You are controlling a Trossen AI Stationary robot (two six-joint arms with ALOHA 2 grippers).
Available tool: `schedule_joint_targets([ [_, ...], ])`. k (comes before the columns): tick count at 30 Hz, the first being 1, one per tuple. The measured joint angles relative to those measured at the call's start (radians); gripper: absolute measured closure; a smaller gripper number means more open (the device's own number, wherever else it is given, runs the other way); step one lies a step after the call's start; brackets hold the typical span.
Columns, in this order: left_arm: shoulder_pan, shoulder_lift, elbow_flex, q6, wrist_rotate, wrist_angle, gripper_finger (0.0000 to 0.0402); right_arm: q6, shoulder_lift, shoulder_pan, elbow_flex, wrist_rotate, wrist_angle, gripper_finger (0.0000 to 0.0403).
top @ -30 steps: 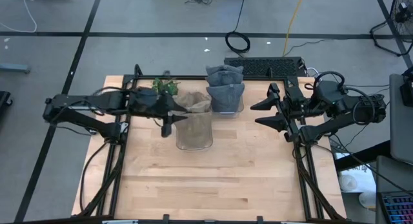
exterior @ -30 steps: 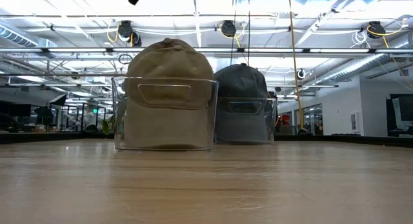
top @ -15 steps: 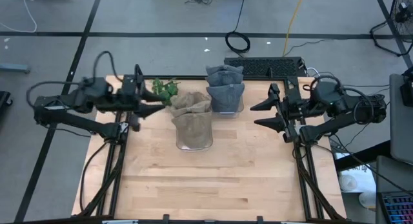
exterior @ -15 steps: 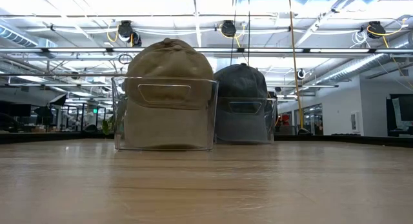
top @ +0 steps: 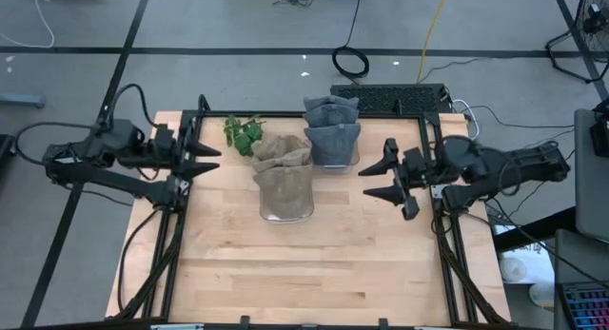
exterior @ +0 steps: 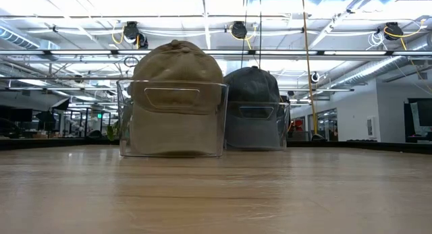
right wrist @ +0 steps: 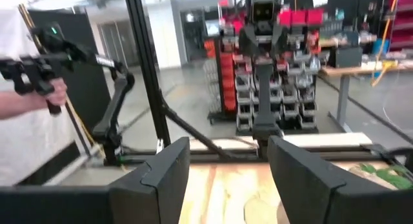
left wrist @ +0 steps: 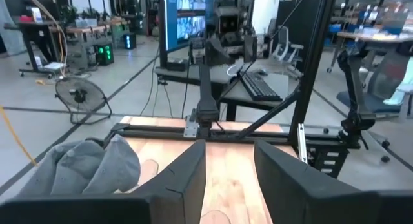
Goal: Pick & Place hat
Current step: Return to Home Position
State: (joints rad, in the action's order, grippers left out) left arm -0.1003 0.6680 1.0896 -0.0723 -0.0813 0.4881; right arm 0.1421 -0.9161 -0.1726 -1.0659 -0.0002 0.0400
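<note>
Left pincer (top: pixel 211 160) hangs at the worktop's (top: pixel 314 263) left edge, jaws spread wide w/ nothing in them, tips facing in toward the bins. Right pincer (top: pixel 367 183) is over the right side, just inside the frame rail. It's also wide apart & empty, well clear of the bins.

Brown caps (top: pixel 283 159) sit stacked in the left bin (top: pixel 285 214), mid-worktop toward the back. From the low view the top cap's crown rises above the clear rim. Right bin (top: pixel 354 162) stands just beside it, farther back & to the right, w/ grey caps (top: pixel 331 121) piled in it.

Small green plant (top: pixel 243 132) is btw the left pincer & the brown caps. Keyboard (top: pixel 390 97) lies past the back edge. In the right wrist view a person's hand (right wrist: pixel 48 91) grips smth dark, out beyond the frame.
</note>
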Motion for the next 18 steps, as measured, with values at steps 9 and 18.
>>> schedule_joint_targets([
  [9,-0.002,-0.167,-0.311,-0.031,-0.007,-0.234,0.0253,0.042,0.075,0.0,0.39,0.004,-0.467,0.0206],
  [18,-0.014,-0.303,-0.593,-0.058,-0.017,-0.44,0.0265,0.1,0.082,0.0,0.695,0.029,-0.862,0.0206],
])
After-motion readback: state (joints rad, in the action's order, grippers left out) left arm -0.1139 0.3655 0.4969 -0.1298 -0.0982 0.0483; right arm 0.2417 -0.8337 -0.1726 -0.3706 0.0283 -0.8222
